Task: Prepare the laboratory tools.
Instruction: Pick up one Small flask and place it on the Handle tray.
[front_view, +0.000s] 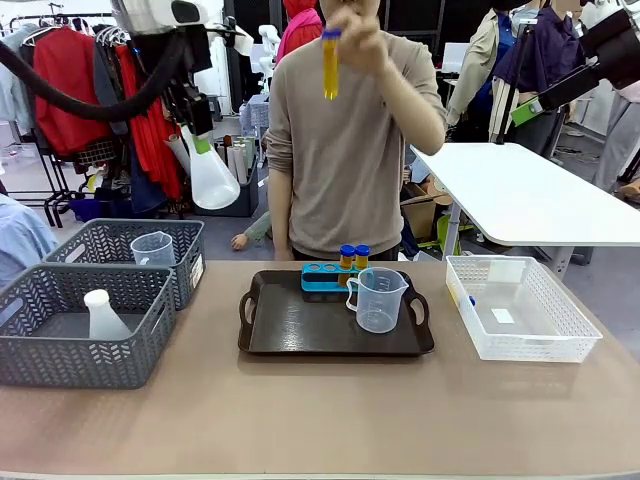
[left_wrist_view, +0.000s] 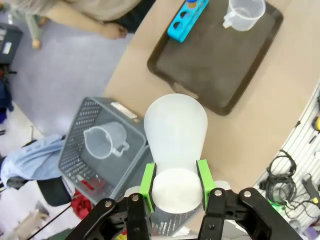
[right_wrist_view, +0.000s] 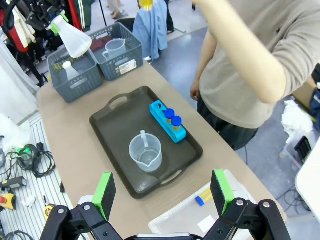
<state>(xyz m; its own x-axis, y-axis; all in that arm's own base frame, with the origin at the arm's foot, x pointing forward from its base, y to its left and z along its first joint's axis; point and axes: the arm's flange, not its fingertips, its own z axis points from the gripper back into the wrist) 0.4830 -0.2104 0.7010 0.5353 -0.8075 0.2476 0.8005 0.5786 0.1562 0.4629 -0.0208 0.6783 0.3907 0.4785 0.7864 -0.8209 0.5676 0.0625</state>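
A white flask (front_view: 212, 178) is held up high in the air by the left gripper (front_view: 200, 143), to the right of the grey baskets (front_view: 185, 262). In the left wrist view, the thin neck of the flask is squeezed between the two green pads (left_wrist_view: 148, 181). The wide end is pointed down at the table. A clear beaker (front_view: 152, 248) is kept in the far grey basket. A second flask (front_view: 103, 315) is stood in the near grey basket (front_view: 60, 350).

A dark tray (front_view: 300, 330) is laid in the middle of the table. Another beaker (front_view: 378, 298) is stood on the tray, and a blue rack (front_view: 320, 277) is set just behind it. Two blue-capped tubes (front_view: 354, 256) are stuck in the rack, side by side. One yellow tube (front_view: 330, 65) is held up high by the person's hand (front_view: 357, 30).

The right gripper (right_wrist_view: 163, 192) is opened wide, and nothing is held in it. A white basket (front_view: 525, 350) is placed to the right of the tray. A small tube (right_wrist_view: 202, 196) is laid inside it.
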